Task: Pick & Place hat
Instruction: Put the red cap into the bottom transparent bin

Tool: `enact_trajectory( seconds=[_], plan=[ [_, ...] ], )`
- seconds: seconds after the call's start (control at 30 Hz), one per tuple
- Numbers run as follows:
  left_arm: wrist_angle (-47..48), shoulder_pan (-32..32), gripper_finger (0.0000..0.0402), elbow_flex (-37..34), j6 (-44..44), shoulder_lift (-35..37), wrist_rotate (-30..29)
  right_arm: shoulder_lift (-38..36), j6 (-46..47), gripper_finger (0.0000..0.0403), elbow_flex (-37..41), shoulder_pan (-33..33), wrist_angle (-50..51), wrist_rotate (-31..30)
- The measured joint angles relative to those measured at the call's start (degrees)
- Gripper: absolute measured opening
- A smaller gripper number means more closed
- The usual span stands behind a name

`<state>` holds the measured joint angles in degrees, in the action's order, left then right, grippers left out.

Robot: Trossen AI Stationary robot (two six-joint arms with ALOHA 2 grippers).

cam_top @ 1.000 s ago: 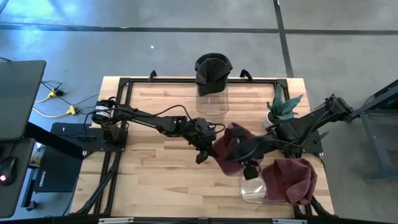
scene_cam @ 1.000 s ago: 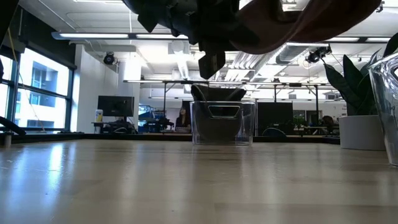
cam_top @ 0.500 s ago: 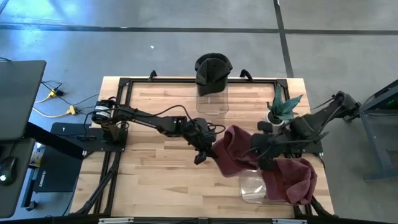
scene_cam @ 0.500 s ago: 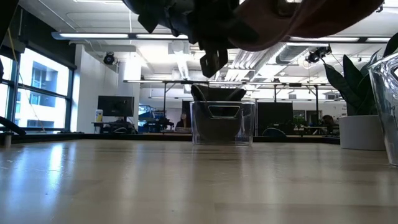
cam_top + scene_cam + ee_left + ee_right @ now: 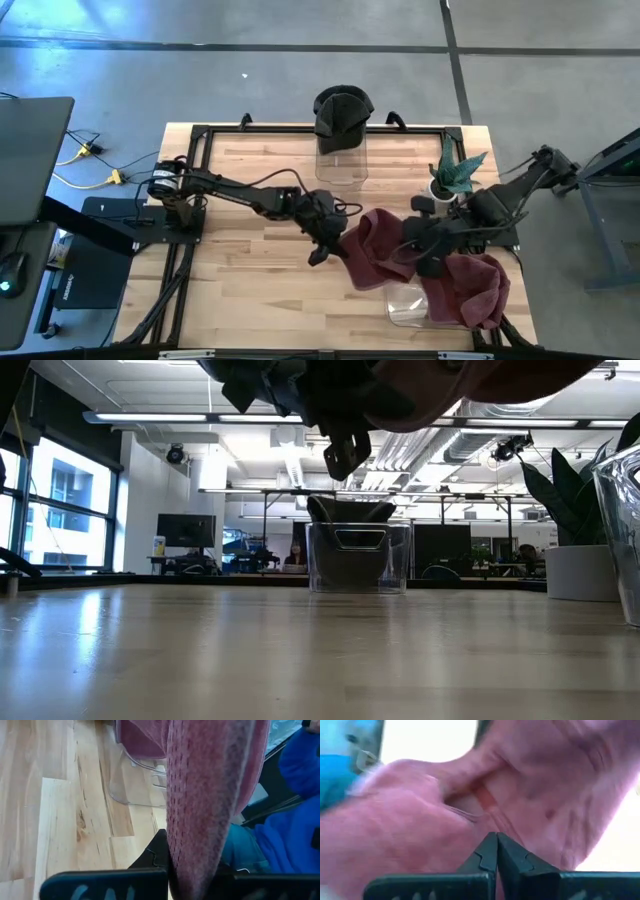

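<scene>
A maroon knit hat [image 5: 378, 250] hangs in the air between both grippers over the table's middle, and shows at the top of the low view [image 5: 450, 390]. My left gripper [image 5: 327, 243] is shut on its left edge. My right gripper [image 5: 428, 257] is shut at its right side. In the left wrist view the hat [image 5: 210, 795] fills the middle; in the right wrist view the hat [image 5: 535, 795] covers nearly everything. A second maroon hat [image 5: 468, 288] drapes over a clear stand [image 5: 405, 303] at the near right. My left gripper pinches the hat's left edge [image 5: 192, 865] between its two fingers, coming level from the table's left. The hat is lifted clear of the table, and its knit stretches away from the fingers. My right gripper has its fingertips [image 5: 496, 845] closed together against the hat's fabric, where a fold [image 5: 485, 802] runs toward them. It comes from the table's right. Whether it has one layer or several is hidden.
A black hat [image 5: 342, 108] sits on a clear stand [image 5: 342, 165] at the far edge, also in the low view [image 5: 358, 555]. A potted plant [image 5: 455, 175] stands at the far right. Bare wood [image 5: 240, 280] lies at the near left. Blue clothing [image 5: 295, 820] shows beyond the table.
My right gripper has moved toward the table's right edge while shut, and the hat has spread out wider toward the right and near side. The hat's left edge has stayed in my left gripper, which has hardly moved.
</scene>
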<state>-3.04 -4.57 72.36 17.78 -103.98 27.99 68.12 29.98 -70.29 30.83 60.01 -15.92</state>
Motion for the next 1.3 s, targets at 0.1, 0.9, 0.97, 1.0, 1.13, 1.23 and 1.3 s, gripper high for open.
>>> enact_trajectory(
  seconds=[0.1, 0.9, 0.97, 1.0, 1.13, 1.23, 1.3],
  plan=[
    [0.02, -0.01, 0.0001, 0.00, -1.05, 0.00, 0.00, 0.00, -3.18, 0.0004, -1.80, 2.44, -2.50, -0.14],
    [-17.19, -3.70, 0.0001, 0.04, -16.21, -3.10, 10.18, -0.54, -8.68, 0.0058, -10.40, 27.43, -21.52, -21.70],
    [-17.43, -3.70, 0.0001, 0.04, -16.18, -3.10, 10.06, -1.61, -1.68, 0.0092, -10.40, 26.12, -19.52, -21.72],
    [-17.51, -3.70, 0.0001, 0.04, -16.17, -3.10, 10.02, -2.23, 2.65, 0.0109, -10.40, 25.46, -17.85, -21.60],
    [-16.75, -3.70, 0.0001, 0.04, -16.09, -3.10, 7.08, -3.79, 20.94, 0.0187, -10.40, 22.03, -9.67, -18.61],
    [-16.55, -3.68, 0.0001, 0.04, -16.12, -3.10, 6.37, -3.64, 30.23, 0.0232, -10.40, 18.91, -5.67, -13.70],
    [-16.51, -3.68, 0.0001, 0.04, -16.52, -3.10, 6.04, -3.05, 33.12, 0.0246, -10.37, 16.53, -4.75, -10.59]
  ],
)
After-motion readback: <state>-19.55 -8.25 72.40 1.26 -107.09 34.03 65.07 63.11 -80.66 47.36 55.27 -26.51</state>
